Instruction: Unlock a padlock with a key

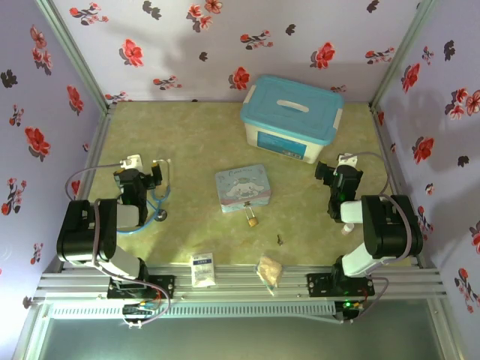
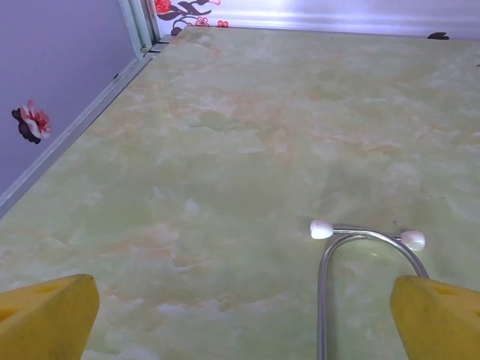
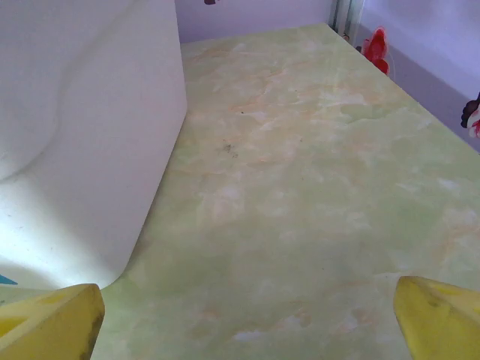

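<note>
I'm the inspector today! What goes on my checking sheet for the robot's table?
Surface: green marbled table, flat, no spills seen.
Job's things: padlock lies close in front of the pale-blue tin; key lies apart from it, nearer the right arm.
Clutter: blue-lidded box, stethoscope, white packet, tan packet.
Pincers: left pincer and right pincer open, holding nothing.
Cables: grey loops beside each arm.
Surroundings: lilac flowered walls.

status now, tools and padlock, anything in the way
Open and empty: left tool, right tool. Untouched on table: padlock, key, apart. Clutter: stethoscope beside left tool.
</note>
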Controlling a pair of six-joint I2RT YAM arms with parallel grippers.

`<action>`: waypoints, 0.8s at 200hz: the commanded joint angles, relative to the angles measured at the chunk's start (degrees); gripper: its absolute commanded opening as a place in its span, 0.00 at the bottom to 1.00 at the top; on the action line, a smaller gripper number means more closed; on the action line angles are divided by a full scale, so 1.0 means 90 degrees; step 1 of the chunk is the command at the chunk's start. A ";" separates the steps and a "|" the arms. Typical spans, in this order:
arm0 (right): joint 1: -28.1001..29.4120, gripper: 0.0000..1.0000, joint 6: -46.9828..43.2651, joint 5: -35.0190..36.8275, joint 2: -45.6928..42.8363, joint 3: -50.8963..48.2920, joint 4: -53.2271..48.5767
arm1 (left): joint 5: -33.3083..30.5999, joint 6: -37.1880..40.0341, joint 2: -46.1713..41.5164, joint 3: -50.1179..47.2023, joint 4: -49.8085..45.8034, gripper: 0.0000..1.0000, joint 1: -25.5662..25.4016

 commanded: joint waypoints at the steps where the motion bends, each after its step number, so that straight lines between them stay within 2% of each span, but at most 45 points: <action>1: 0.0046 0.99 -0.0027 0.0140 0.0039 -0.0007 0.0187 | 0.0065 0.0182 0.0051 0.0123 0.0057 1.00 -0.0014; 160: 0.0036 0.99 -0.0018 0.0092 0.0037 -0.0003 0.0166 | 0.0067 0.0182 0.0057 0.0129 0.0061 0.99 -0.0025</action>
